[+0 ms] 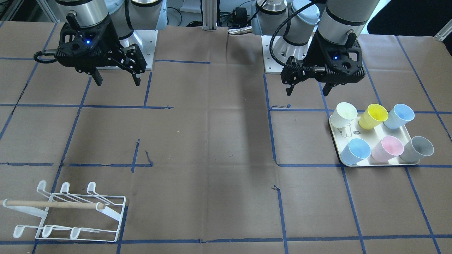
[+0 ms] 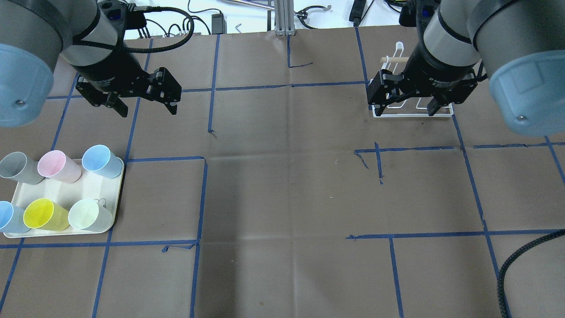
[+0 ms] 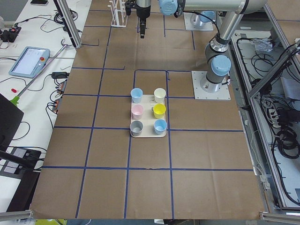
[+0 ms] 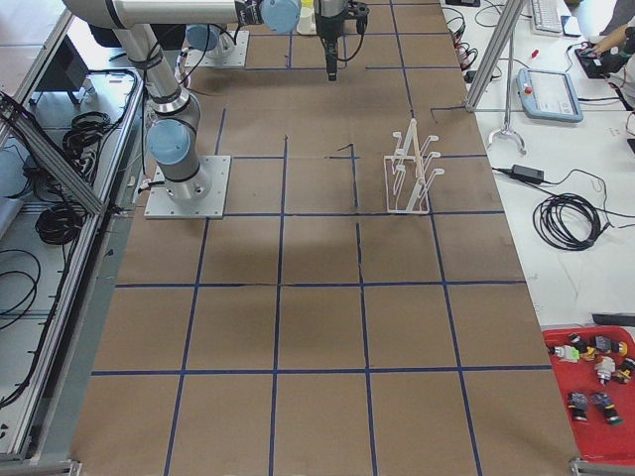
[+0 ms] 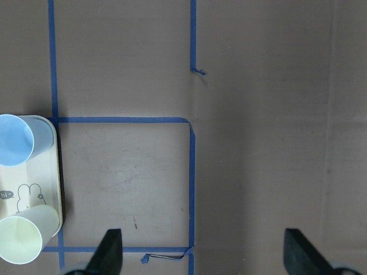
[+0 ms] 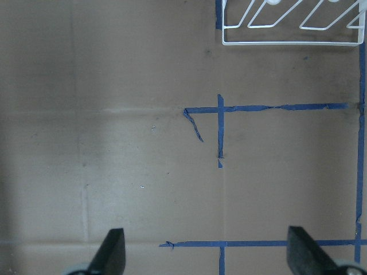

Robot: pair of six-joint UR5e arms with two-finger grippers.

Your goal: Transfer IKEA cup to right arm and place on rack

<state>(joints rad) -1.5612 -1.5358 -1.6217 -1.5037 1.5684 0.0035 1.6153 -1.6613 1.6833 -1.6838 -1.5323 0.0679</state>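
Several IKEA cups stand upright on a cream tray [image 1: 379, 163]: white [image 1: 342, 114], yellow [image 1: 372, 116], pink [image 1: 386, 148], grey [image 1: 418, 148] and two blue ones [image 1: 355, 151]. My left gripper [image 2: 148, 110] hangs open and empty above the table, beyond the tray [image 2: 95, 187] and apart from the cups. In the left wrist view a blue cup [image 5: 17, 140] and the white cup [image 5: 23, 240] show at the left edge. The white wire rack [image 1: 70, 211] with its wooden bar stands empty. My right gripper [image 2: 408, 108] hovers open over the table, short of the rack [image 2: 415, 115], holding nothing.
Brown paper with a grid of blue tape covers the table. A wide bare stretch lies between tray and rack. The arm bases [image 1: 141, 46] sit at the robot's side. Off the table stand a pendant [image 4: 551, 94], cables and a red bin [image 4: 595, 387].
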